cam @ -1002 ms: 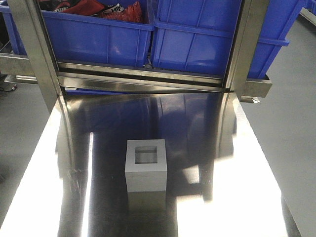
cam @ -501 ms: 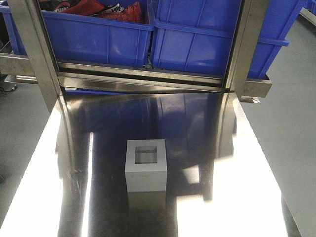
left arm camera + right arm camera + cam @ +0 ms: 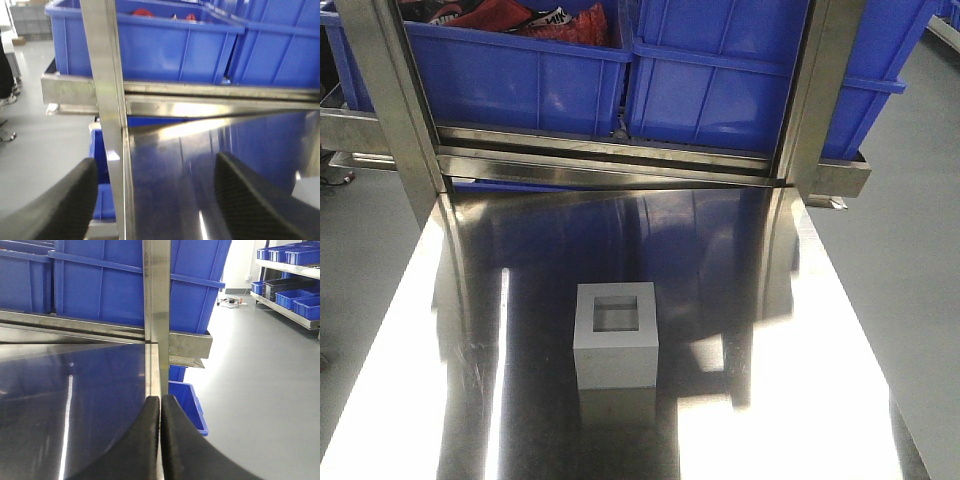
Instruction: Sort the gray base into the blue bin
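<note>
Gray matte recessed base block [image 3: 616,345] sits ungrasped; my left gripper [image 3: 156,167] is spread, right gripper [image 3: 160,399] pressed together; reaching for it comes next.

Overhead front, low wrists (forward-facing) share blue bins [image 3: 520,85]

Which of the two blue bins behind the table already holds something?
The left blue bin in the front view: red and black items show above its rim. The right blue bin shows only blue walls.
</note>
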